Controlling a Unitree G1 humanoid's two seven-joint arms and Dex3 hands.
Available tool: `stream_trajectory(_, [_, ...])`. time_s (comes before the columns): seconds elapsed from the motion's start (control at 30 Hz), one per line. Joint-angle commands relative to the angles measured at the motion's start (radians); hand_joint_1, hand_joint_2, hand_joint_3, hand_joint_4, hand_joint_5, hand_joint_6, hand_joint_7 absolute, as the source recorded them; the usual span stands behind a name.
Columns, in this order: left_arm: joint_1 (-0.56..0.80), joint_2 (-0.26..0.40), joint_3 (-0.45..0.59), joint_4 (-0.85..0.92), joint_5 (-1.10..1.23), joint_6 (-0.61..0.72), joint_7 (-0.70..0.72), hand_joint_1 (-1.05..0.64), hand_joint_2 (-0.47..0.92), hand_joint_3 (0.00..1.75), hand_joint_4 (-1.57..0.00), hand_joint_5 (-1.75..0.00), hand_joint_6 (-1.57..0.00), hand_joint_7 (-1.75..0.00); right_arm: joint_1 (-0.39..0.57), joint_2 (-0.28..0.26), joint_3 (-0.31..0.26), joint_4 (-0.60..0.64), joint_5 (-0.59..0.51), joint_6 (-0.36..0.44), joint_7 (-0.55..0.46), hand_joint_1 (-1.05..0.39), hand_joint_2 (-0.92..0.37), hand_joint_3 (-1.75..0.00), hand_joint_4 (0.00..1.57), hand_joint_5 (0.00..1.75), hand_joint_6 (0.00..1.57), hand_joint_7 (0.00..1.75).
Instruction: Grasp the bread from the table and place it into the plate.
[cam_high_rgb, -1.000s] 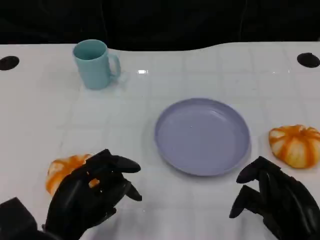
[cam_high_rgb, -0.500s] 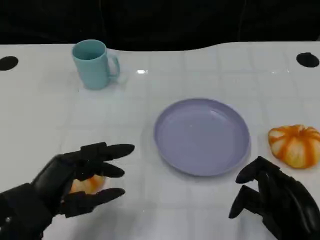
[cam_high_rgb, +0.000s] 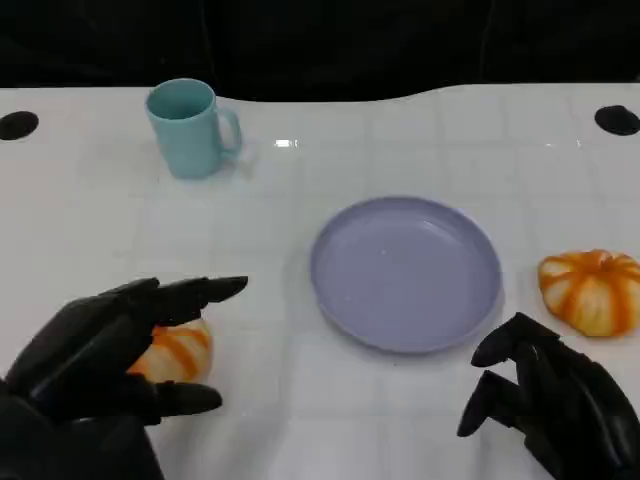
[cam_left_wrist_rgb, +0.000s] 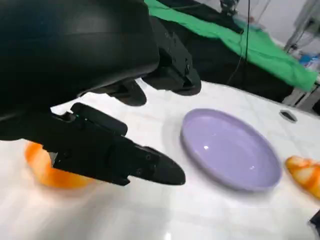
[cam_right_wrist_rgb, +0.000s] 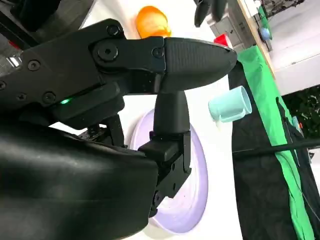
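White tabletop (cam_high_rgb: 420, 430) spreads wide under the robot, glossy and faintly gridded, and on it nothing of the job looks finished yet. The lilac plate (cam_high_rgb: 405, 272) sits bare in the middle, a little right of centre, with no bread in it. I'd call this the reaching stage: the grasp itself is not made, and the lift and the carry over to the plate are all left to do.

The left hand (cam_high_rgb: 105, 345) hangs at the near left with its fingers spread wide, arched over a bread roll (cam_high_rgb: 178, 350) but, as far as I can see, not closed on it; from the left wrist camera the roll (cam_left_wrist_rgb: 50, 170) lies on the table behind the outstretched fingers (cam_left_wrist_rgb: 125, 160), with a gap showing. The right hand (cam_high_rgb: 545, 395) waits at the near right, fingers loosely curled and apart, holding nothing.

A pale teal mug (cam_high_rgb: 190, 128) stands far left, well apart from everything.

The bread by the left hand is a rounded orange bun with paler stripes, half hidden by the fingers. A second bun (cam_high_rgb: 592, 290) of the same look lies at the right, just beside the plate's edge and untouched.
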Motion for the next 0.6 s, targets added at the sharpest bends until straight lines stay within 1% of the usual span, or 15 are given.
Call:
stream_trajectory(0.03, [-0.001,0.083,-0.014,-0.115,0.212,0.085,-0.017,-0.6,0.92,0.08,-0.08,-0.22,-0.25,0.0,0.002,-0.004,-0.005,-0.01,0.002,0.004,-0.01,-0.5,-0.92,-0.53,0.59,1.75,0.4,1.7])
stream_trajectory(0.2, [-0.016,0.102,-0.063,-0.157,0.368,0.173,-0.051,-0.58,0.91,0.02,-0.07,-0.14,-0.23,0.0,0.005,-0.003,-0.003,-0.014,-0.001,0.003,-0.014,-0.49,-0.92,-0.53,0.61,1.75,0.4,1.7])
stream_trajectory(0.4, [-0.02,0.104,-0.079,-0.169,0.396,0.205,-0.065,-0.57,0.91,0.01,-0.08,-0.11,-0.22,0.0,0.006,-0.004,-0.003,-0.015,-0.002,0.004,-0.016,-0.49,-0.92,-0.53,0.61,1.75,0.4,1.7])
stream_trajectory(0.5, [-0.073,0.116,-0.154,-0.111,0.527,0.241,-0.105,-0.57,0.88,0.0,-0.1,-0.1,-0.23,0.0,0.003,-0.01,-0.002,-0.016,-0.005,0.009,-0.016,-0.5,-0.92,-0.53,0.62,1.75,0.41,1.71])
stream_trajectory(0.6, [-0.105,0.113,-0.184,-0.062,0.545,0.247,-0.113,-0.56,0.86,0.0,-0.11,-0.09,-0.23,0.0,0.002,-0.011,0.0,-0.011,-0.009,-0.007,-0.007,-0.5,-0.92,-0.53,0.62,1.75,0.42,1.71])
